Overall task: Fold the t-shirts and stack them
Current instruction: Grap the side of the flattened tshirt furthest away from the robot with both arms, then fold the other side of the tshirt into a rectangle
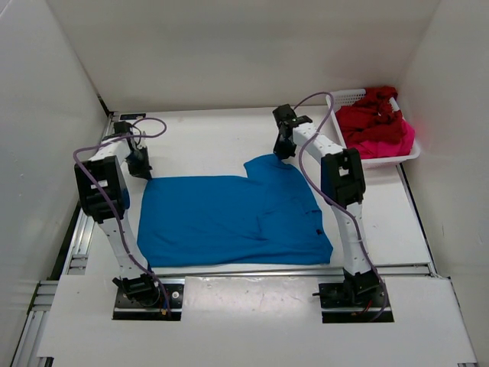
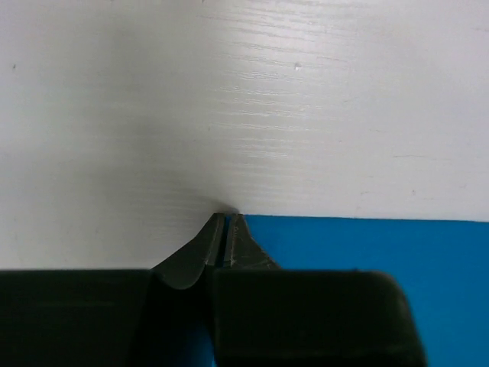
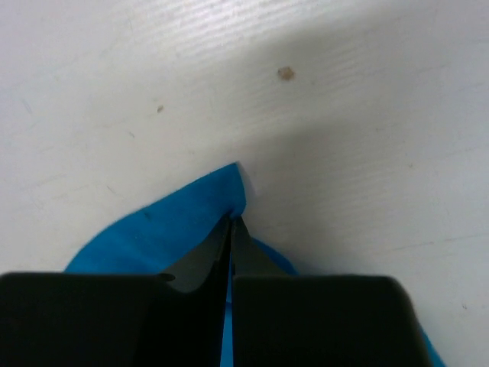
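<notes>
Right under the left wrist lens, your left tool (image 2: 224,229) has its two fingers pressed together, tips down on the surface (image 2: 229,92) exactly at a corner of the blue t-shirt (image 2: 367,260). From this view you cannot tell whether cloth is caught between them. Your right tool (image 3: 231,229) is closed too, and here blue cloth shows on both sides of the tips and rises to a small peak just beyond them, so it is pinching that shirt's edge. From above, you see the blue t-shirt spread flat in the middle of the surface between the two arms, its long side running left to right, with one part jutting toward the far side at the right. Your left tool sits at the far-left corner, your right tool at the top of that jutting part. At the far right, well apart from the blue shirt, a white mesh basket (image 1: 345,96) holds the dark red t-shirt (image 1: 370,115), bunched toward its far end, with the pink t-shirt (image 1: 388,144) crumpled against it at the near end.
</notes>
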Robot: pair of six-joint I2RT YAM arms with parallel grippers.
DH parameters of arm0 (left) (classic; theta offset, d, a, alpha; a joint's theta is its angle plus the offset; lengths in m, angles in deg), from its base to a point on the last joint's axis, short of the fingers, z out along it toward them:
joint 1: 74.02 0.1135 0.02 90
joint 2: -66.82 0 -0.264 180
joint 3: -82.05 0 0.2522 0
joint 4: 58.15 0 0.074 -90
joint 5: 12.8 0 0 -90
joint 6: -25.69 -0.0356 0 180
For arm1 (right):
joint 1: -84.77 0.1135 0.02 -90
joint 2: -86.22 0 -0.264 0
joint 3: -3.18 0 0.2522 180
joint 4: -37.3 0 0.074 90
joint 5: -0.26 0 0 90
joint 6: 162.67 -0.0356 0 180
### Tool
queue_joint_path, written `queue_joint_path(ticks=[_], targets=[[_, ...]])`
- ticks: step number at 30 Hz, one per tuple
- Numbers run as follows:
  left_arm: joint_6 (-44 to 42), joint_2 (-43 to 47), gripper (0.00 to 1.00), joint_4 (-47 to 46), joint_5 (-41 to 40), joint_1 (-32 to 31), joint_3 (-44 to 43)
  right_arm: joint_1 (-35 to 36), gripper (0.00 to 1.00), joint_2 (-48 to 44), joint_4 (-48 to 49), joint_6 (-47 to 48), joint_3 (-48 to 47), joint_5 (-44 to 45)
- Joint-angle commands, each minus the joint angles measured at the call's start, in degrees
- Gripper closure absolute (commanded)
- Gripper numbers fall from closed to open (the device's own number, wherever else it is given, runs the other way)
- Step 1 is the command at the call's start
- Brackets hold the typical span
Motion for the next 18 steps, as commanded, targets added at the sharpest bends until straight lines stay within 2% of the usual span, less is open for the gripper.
queue_joint_path(ticks=[1, 5, 6, 11, 12, 13, 18], targets=[[-0.14, -0.7, 0.9, 0.62, 1.0, -0.37, 3.35, 2.15, 1.0, -6.49, -0.74, 3.71, 2.43, -1.06], [-0.14, 2.99, 0.9, 0.62, -0.49, -0.98, 3.97, 4.44, 1.0, -15.19, 1.1, 4.95, 9.63, -1.06], [-0.14, 5.7, 0.9, 0.62, -1.37, -0.98, 5.36, 4.44, 1.0, -17.39, 1.11, 4.95, 14.0, -0.54], [-0.14, 16.78, 0.9, 0.62, -7.52, -2.74, 9.94, 6.9, 1.0, -36.89, 2.34, 4.43, 30.1, 3.93], [-0.14, 20.63, 0.9, 0.62, -8.05, -3.26, 12.56, 7.6, 1.0, -39.79, 2.86, 4.43, 35.78, 3.95], [-0.14, 22.5, 0.9, 0.62, -8.06, -3.96, 13.97, 7.6, 1.0, -45.39, 2.87, 4.43, 38.71, 4.47], [-0.14, 32.43, 0.9, 0.62, -12.36, -5.99, 23.37, 12.25, 1.0, -61.67, 1.2, -0.84, 54.62, 6.76]])
